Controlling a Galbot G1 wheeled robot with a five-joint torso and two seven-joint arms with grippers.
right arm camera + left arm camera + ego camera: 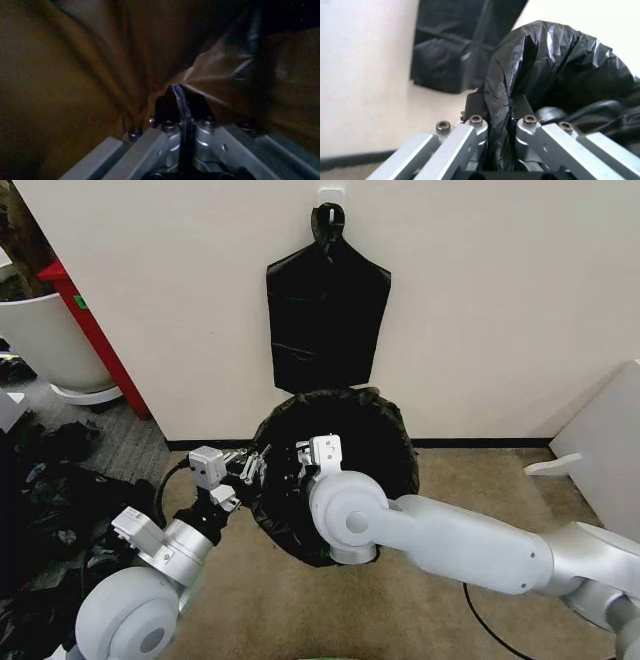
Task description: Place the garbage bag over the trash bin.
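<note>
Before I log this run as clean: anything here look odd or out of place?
Nothing stands out. The glossy black plastic garbage bag is draped open, pinched by the left gripper and right gripper.

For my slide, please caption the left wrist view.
Left end effector pinching a fold of the black garbage bag.

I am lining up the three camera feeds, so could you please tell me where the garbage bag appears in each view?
Head view: the garbage bag lies centre, stretched round below the flat bag bundle on the wall.
Left wrist view: it rises from the shut left gripper toward the upper right.
Right wrist view: its film spreads around the right gripper, which pinches a fold.
Shared landmark: the bag bundle, in head and left wrist views.
</note>
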